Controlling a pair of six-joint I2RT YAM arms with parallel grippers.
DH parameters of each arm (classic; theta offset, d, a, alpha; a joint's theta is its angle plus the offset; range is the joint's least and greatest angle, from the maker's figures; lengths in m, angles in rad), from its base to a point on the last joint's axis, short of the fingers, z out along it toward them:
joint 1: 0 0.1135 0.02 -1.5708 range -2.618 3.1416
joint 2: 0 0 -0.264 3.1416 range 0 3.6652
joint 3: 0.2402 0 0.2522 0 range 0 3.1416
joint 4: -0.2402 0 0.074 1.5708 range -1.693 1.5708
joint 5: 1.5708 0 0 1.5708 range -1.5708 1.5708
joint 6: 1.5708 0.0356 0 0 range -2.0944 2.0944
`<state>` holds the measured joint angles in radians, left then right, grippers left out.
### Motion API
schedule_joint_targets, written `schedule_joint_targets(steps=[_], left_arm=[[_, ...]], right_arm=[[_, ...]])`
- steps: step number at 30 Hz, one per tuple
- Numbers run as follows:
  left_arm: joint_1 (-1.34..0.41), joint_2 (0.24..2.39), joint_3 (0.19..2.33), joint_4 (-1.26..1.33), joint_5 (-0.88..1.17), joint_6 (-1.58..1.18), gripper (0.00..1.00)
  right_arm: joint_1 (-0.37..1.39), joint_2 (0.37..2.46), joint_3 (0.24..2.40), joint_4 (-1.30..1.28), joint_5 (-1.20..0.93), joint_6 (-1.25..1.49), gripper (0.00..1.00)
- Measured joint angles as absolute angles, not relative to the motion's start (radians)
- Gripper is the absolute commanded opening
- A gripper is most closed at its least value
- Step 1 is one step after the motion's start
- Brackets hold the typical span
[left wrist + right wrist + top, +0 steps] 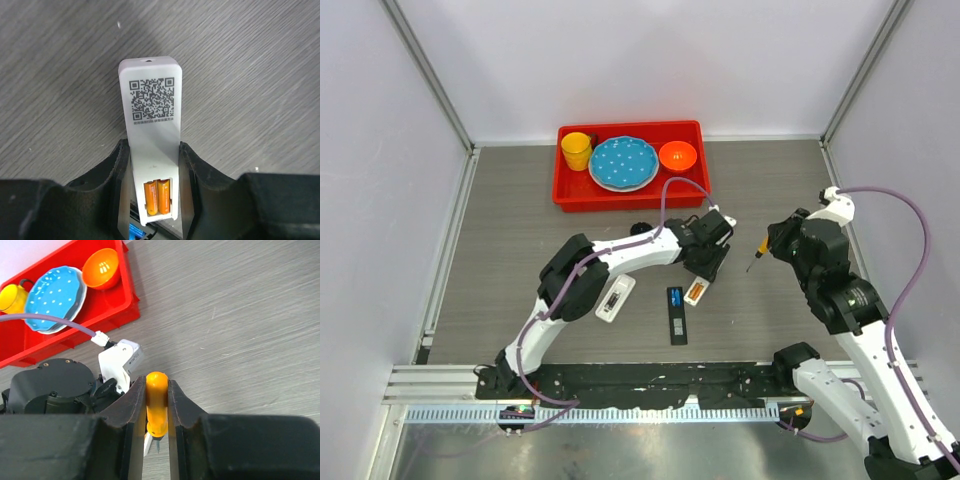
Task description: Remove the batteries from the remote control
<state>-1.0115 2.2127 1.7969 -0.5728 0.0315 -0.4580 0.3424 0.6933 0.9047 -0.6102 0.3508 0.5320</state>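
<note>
My left gripper [704, 262] is shut on a white remote [696, 291], gripping its two long sides on the table. In the left wrist view the remote [152, 120] lies back-up between my fingers [118, 165], showing a QR code. Its open compartment holds two orange batteries [158, 197] side by side. My right gripper [767, 245] is shut on an orange-handled screwdriver [757, 251] and holds it above the table to the right of the remote, tip down. The right wrist view shows the handle [156, 405] clamped between the jaws.
A black remote [676, 313] with a blue part lies just left of the held remote. Another white remote [615, 298] lies further left. A red tray [570, 196] at the back holds a yellow cup [577, 150], a blue plate [623, 163] and an orange bowl [677, 155].
</note>
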Motion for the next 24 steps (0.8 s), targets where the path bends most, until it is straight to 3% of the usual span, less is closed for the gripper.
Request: schedule_joint_targets(steps=[3, 5, 7, 9, 13, 24], left_arm=[[-1.016, 2.242, 1.797, -0.586, 0.035, -0.437, 0.13], [-1.016, 2.244, 1.797, -0.583, 0.038, -0.430, 0.42], [-1.016, 2.243, 1.797, -0.583, 0.039, -0.417, 0.64], [-1.017, 2.243, 1.794, -0.585, 0.036, -0.401, 0.72], [-1.017, 2.206, 1.731, -0.568, 0.027, -0.388, 0.76], [-1.019, 1.965, 1.351, -0.463, 0.020, -0.403, 0.72]], right_arm=[[0.342, 0.700, 0.902, -0.629, 0.372, 0.529, 0.01], [0.342, 0.711, 0.898, -0.632, 0.373, 0.527, 0.01], [0.342, 0.722, 0.894, -0.633, 0.372, 0.524, 0.01], [0.342, 0.735, 0.885, -0.633, 0.365, 0.524, 0.01], [0.342, 0.749, 0.861, -0.629, 0.341, 0.524, 0.01], [0.342, 0.791, 0.805, -0.537, 0.241, 0.525, 0.01]])
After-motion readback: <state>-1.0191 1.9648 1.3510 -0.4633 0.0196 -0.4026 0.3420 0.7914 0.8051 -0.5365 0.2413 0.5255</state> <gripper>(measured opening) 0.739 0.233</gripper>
